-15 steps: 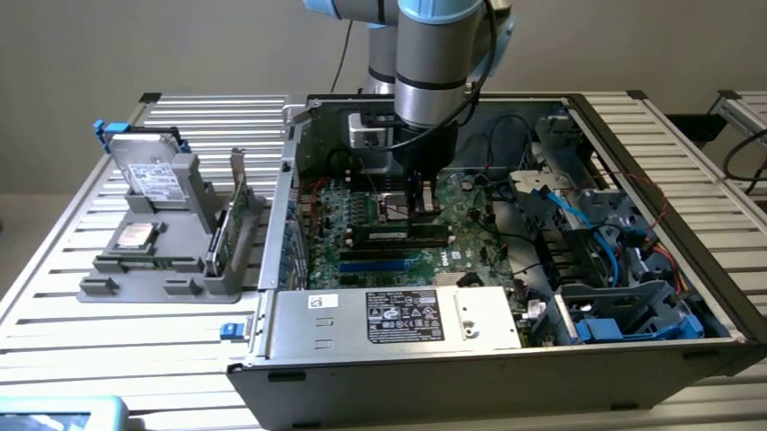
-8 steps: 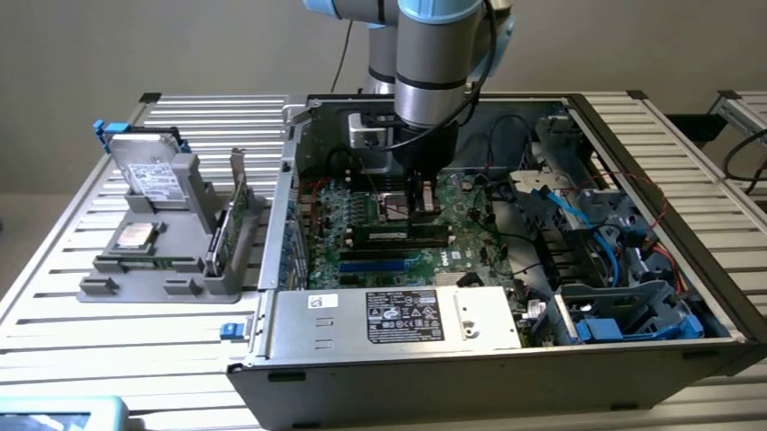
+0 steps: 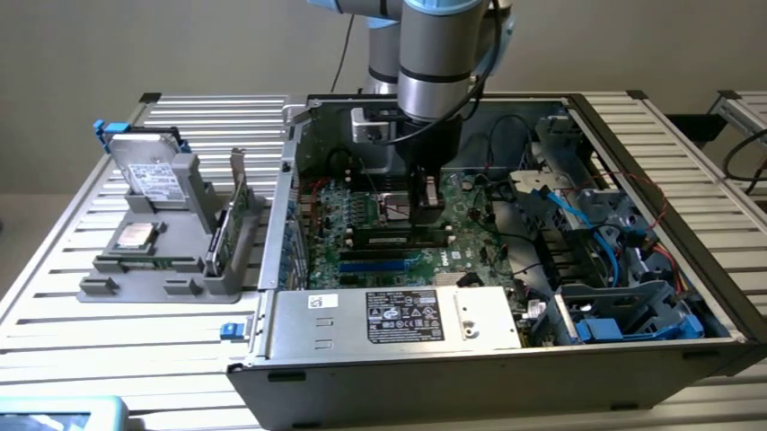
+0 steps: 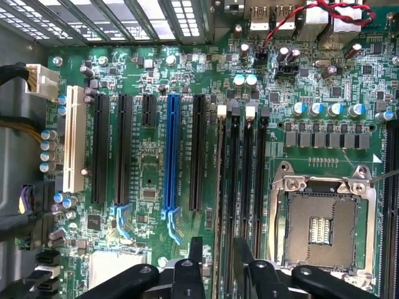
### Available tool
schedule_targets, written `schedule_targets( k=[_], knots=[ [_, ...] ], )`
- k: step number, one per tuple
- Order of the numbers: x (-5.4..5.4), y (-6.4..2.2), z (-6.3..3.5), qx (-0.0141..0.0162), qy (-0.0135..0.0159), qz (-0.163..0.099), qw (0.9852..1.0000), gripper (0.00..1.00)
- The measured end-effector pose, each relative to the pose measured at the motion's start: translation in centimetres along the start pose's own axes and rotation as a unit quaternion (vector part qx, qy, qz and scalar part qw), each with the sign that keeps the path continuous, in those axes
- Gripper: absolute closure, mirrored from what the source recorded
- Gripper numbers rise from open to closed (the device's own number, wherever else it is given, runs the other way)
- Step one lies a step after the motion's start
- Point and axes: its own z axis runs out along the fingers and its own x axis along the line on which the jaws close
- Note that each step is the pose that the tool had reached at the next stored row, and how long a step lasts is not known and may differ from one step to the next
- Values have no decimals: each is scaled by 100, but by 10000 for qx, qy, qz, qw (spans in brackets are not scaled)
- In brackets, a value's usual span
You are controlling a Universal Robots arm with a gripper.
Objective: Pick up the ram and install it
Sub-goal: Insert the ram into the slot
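Reaching into the open computer case [image 3: 480, 382] on the slatted surface [image 3: 60, 314], the arm's pincer [image 3: 426, 214] hangs just above the ram [image 3: 390, 241]. The ram stands in a motherboard slot at twelve o'clock from the silver power supply [image 3: 396, 314]. A gray parts rack [image 3: 168, 260] sits at nine o'clock from the case. The wrist view adds what that angle hides: the pincer [image 4: 218, 249] is spread, its fingers [image 4: 195, 252] flanking the edge-on ram [image 4: 220, 187] with a gap on each side, and the processor socket [image 4: 324, 218] lies beside the slots.

We see a silver-grey cylindrical arm [image 3: 434, 72] with pale blue joint caps [image 3: 446, 7] and a black end effector [image 3: 426, 215] with rounded, bolted linkages.
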Motion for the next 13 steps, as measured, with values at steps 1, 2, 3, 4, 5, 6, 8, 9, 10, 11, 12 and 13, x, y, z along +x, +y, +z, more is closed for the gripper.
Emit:
schedule_targets(
  k=[1,2,3,4,5,6,8,9,10,11,12,13],
  knots=[
    [5,-24,-15,0,0,-1,10000,67],
    [11,-50,-26,-2,1,-1,10000,67],
    [15,-74,-35,-5,1,-1,10000,67],
    [19,-96,-44,-10,0,-1,10000,67],
    [24,-118,-54,-17,0,-2,10000,67],
    [27,-137,-69,-27,0,-4,10000,67],
    [33,-166,-84,-68,-1,-8,10000,67],
    [32,-166,-84,-75,-3,-10,10000,67],
    [32,-166,-84,-77,-2,-9,10000,67],
    [33,-166,-85,-80,-2,-9,10000,67],
    [33,-166,-85,-84,-1,-10,10000,67],
    [33,-166,-85,-86,-1,-10,10000,67]
  ],
)
